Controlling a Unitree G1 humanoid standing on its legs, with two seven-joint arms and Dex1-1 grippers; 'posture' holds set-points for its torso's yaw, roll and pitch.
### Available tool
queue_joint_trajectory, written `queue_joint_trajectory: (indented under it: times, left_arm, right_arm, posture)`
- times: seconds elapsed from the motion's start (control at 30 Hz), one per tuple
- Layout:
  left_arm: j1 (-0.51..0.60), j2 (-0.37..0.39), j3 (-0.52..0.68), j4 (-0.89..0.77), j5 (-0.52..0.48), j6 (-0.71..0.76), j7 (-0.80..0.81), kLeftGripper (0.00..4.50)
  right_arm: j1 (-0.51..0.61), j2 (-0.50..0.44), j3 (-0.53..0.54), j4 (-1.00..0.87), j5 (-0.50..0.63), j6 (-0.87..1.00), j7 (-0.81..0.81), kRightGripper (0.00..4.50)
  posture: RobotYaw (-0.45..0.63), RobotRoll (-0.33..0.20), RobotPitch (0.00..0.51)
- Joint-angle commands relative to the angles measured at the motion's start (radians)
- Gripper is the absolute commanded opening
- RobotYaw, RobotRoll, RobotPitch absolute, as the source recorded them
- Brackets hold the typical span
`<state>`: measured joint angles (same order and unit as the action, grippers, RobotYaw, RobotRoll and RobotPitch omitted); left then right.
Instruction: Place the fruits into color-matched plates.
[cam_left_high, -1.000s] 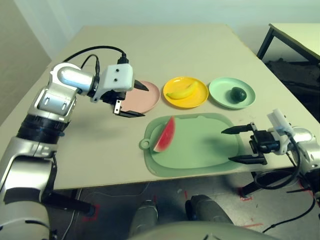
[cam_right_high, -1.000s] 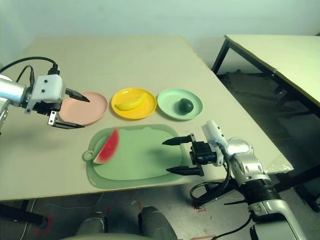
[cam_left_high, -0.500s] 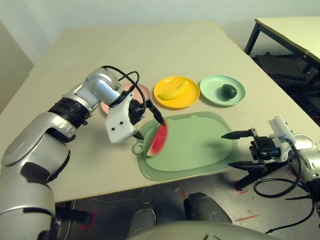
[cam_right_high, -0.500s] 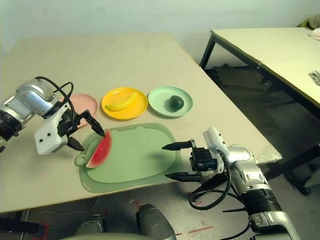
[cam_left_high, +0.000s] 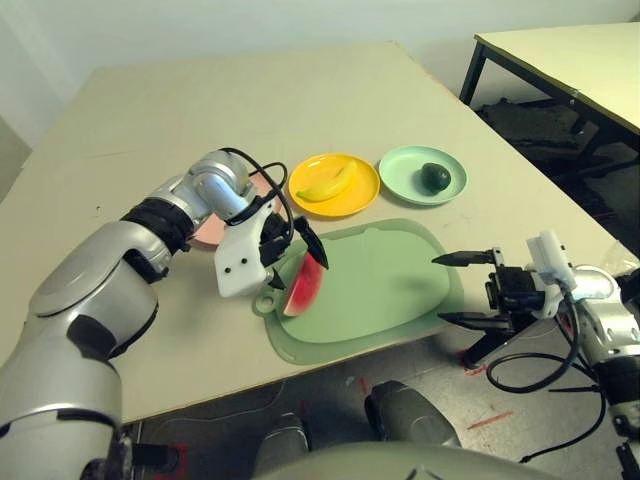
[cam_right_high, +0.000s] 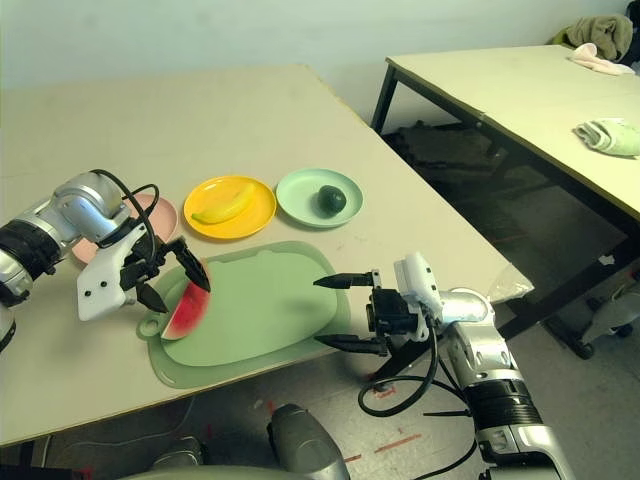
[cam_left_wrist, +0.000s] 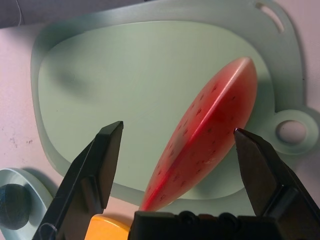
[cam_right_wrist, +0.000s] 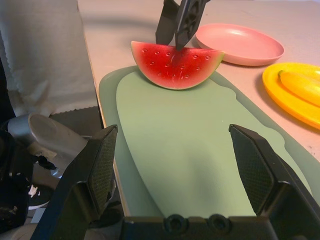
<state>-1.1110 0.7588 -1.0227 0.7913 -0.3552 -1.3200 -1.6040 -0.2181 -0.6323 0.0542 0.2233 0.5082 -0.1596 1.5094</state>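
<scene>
The red watermelon wedge with green rind lies on the left part of the pale green cutting board. My left gripper is open right over the wedge, one finger on each side, not closed on it. At the board's right end, my right gripper is open and holds nothing. The banana lies in the yellow plate. The dark avocado sits in the mint green plate. The pink plate holds nothing and is partly behind my left arm.
The three plates stand in a row just beyond the board. The board's ring handle is at its left end, near the table's front edge. A second table stands to the right across a gap.
My left gripper came down from above the pink plate to straddle the watermelon wedge. The camera has shifted. The right gripper stays open at the board's right end.
</scene>
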Motion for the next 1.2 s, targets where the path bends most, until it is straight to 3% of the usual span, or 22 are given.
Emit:
queue_joint_trajectory:
  times: [0.03,0.3,0.63,0.73,0.97,1.03,1.2]
  left_arm:
    - [0.029,-0.007,0.015,-0.002,0.019,-0.023,-0.010,4.50]
    - [0.049,-0.052,0.052,0.048,0.114,-0.071,0.001,4.50]
    - [0.039,-0.141,0.217,0.203,0.511,-0.103,0.231,4.50]
    - [0.041,-0.151,0.230,0.215,0.575,-0.095,0.288,3.91]
    - [0.052,-0.146,0.218,0.224,0.643,-0.090,0.352,1.74]
    - [0.052,-0.144,0.218,0.226,0.653,-0.089,0.363,1.46]
    - [0.046,-0.132,0.221,0.239,0.652,-0.070,0.370,1.43]
  right_arm:
    - [-0.007,0.007,-0.009,0.003,-0.010,0.007,-0.002,4.48]
    - [-0.015,0.013,-0.006,-0.007,-0.012,0.028,-0.008,4.48]
    - [0.000,0.017,-0.004,-0.047,-0.007,0.069,-0.026,4.48]
    - [-0.003,0.021,-0.003,-0.056,-0.006,0.078,-0.030,4.50]
    - [-0.011,0.024,-0.005,-0.076,-0.006,0.100,-0.042,4.50]
    - [-0.011,0.024,-0.005,-0.076,-0.008,0.100,-0.041,4.50]
    - [-0.006,0.023,-0.001,-0.077,-0.011,0.100,-0.039,4.50]
  posture:
    - [-0.33,0.000,0.000]
    - [-0.33,0.000,0.003]
    - [-0.33,0.000,0.006]
    - [-0.33,0.000,0.007]
    - [-0.33,0.000,0.007]
    - [-0.33,0.000,0.007]
    - [-0.32,0.000,0.009]
